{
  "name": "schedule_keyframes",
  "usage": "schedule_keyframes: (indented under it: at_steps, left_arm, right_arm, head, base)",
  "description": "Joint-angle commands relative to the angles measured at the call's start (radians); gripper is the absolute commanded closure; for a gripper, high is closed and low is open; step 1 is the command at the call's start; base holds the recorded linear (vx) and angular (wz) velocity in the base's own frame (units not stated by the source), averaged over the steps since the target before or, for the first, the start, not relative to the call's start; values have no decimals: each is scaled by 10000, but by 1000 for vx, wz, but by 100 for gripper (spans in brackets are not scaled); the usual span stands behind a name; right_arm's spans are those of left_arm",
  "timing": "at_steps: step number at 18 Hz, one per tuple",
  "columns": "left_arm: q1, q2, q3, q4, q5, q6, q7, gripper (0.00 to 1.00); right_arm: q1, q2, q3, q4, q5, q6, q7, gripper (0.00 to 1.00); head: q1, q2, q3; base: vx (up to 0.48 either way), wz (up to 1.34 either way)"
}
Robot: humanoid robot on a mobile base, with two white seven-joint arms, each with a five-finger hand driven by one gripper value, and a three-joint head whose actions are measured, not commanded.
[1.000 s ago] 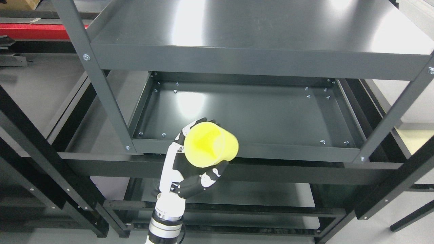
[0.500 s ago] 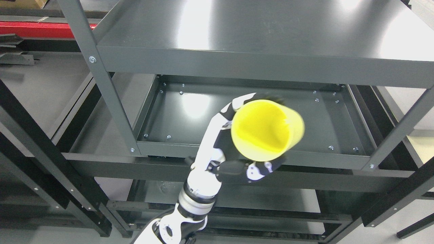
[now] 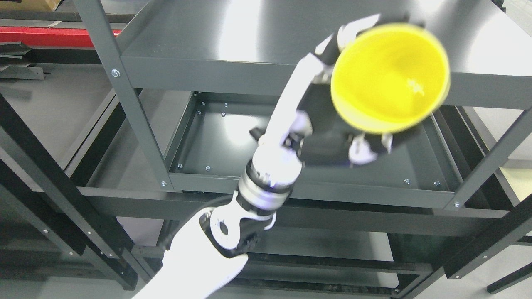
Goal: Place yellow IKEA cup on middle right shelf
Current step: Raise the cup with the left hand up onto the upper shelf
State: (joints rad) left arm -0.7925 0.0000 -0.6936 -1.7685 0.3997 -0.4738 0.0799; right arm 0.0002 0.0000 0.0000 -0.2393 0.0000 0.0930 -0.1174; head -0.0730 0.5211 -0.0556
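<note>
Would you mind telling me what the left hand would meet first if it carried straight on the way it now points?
The left hand, shut on the yellow cup, points up and to the right. Going on that way, it would probably meet only open air, though depth is hard to judge from this one view.

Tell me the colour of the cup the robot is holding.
The cup is plain bright yellow, inside too, as the head view shows.
</note>
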Motion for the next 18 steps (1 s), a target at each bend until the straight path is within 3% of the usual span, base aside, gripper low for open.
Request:
schedule_keyframes:
  at_steps: [1, 4, 9, 13, 18]
  left_arm:
    - [-2564, 174, 995, 548, 1230, 2838, 964, 100]
    - [-3210, 174, 2130, 1573, 2427, 6444, 1011, 100]
    - [-4651, 174, 3620, 4029, 2508, 9946, 1271, 98]
    - [-5022, 174, 3607, 4706, 2370, 11072, 1410, 88]
    - [-5007, 174, 3102, 4738, 2431, 11732, 1242, 51]
  right_arm:
    - [136, -174, 169, 0, -245, 6, 8, 1]
    - [136, -174, 184, 0, -245, 6, 8, 1]
    - [136, -174, 169, 0, -245, 6, 8, 1]
    - [136, -174, 169, 0, -245, 6, 8, 1]
    - [136, -174, 169, 0, -245, 6, 8, 1]
  head:
    - [0, 0, 0]
    - [0, 0, 0]
    - [0, 0, 0]
    - [0, 0, 0]
    - [0, 0, 0]
  base:
    - [-16, -7]
    - [-5, -2]
    - [0, 0]
    - [0, 0]
    - [0, 0]
